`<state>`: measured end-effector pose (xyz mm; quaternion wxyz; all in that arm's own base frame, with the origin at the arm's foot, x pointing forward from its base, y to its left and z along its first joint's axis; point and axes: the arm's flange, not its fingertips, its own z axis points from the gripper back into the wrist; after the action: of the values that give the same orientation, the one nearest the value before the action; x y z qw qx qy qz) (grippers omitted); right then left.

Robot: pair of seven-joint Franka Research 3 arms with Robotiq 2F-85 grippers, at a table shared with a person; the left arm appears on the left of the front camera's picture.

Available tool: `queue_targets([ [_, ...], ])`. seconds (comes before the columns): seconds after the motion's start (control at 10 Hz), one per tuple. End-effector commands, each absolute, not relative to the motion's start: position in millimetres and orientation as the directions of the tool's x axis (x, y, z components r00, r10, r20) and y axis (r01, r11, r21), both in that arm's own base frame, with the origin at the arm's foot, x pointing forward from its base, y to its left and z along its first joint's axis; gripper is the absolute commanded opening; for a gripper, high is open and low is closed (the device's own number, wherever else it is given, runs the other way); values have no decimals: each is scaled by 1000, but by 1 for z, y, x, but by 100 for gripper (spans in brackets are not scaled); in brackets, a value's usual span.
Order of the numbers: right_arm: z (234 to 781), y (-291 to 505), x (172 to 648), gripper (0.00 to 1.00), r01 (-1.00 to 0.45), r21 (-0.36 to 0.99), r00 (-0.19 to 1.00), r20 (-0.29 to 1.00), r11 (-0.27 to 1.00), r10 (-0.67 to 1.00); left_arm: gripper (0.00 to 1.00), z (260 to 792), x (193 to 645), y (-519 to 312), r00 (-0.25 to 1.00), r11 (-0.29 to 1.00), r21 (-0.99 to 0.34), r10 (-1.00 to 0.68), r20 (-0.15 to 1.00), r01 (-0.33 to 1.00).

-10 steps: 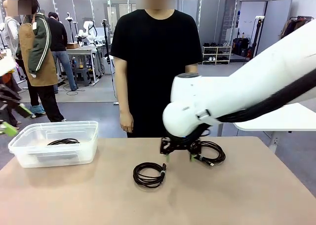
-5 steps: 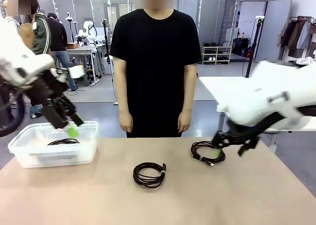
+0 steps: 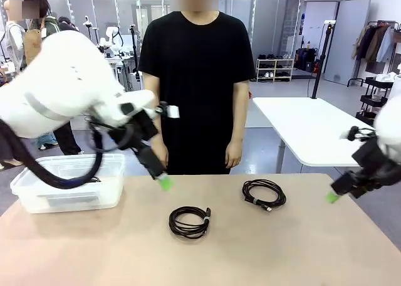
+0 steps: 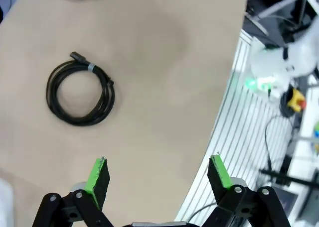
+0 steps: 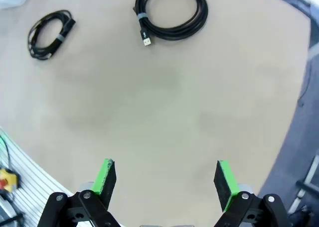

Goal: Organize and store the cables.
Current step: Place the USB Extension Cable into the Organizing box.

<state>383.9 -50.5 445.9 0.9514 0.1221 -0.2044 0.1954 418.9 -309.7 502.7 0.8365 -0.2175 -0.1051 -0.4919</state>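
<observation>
Two cables lie on the tan table [image 3: 313, 248]. One small black coil [image 3: 189, 222] sits at the middle, and a wider coil [image 3: 264, 193] lies to its right. My left gripper [image 3: 164, 182] hangs open above the table, up and left of the middle coil. The left wrist view has that coil [image 4: 106, 98] ahead of the open left gripper [image 4: 159, 174]. My right gripper [image 3: 333, 197] is open near the table's right edge, apart from the wider coil. In the right wrist view, the wider coil [image 5: 201, 15] and the small coil [image 5: 60, 38] lie far ahead of the right gripper [image 5: 164, 179].
A clear plastic bin [image 3: 69, 192] stands at the table's left, partly behind my left arm's hose. A person [image 3: 197, 85] in black stands at the far edge, hands down. A white table [image 3: 307, 129] is behind on the right.
My left arm has swung from over the bin toward the table's middle. My right arm has drawn back from the wider coil to the right edge. Both coils lie as before.
</observation>
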Motion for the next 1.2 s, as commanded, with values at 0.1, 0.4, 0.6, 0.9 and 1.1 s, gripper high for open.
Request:
queue_targets([
  [0.1, 423, -79, 339, 100, -615, 95, 698, 527, 783, 484, 100, 475, 450, -388, 665, 627, -223, -702, 254, 747],
  [0.4, 403, -95, 322, 100, -732, 38, 586, 547, 681, 599, 100, 424, 480, -430, 793, 770, -193, -583, 177, 608],
  [0.6, 395, -100, 315, 100, -774, 13, 537, 543, 633, 646, 100, 396, 500, -433, 830, 822, -138, -526, 184, 552],
  [0.9, 435, -117, 362, 100, -752, 16, 568, 524, 659, 635, 100, 360, 514, -436, 884, 885, -122, -420, 203, 449],
  [1.1, 435, -117, 362, 100, -752, 16, 568, 524, 659, 635, 100, 337, 522, -439, 905, 915, -84, -371, 205, 395],
])
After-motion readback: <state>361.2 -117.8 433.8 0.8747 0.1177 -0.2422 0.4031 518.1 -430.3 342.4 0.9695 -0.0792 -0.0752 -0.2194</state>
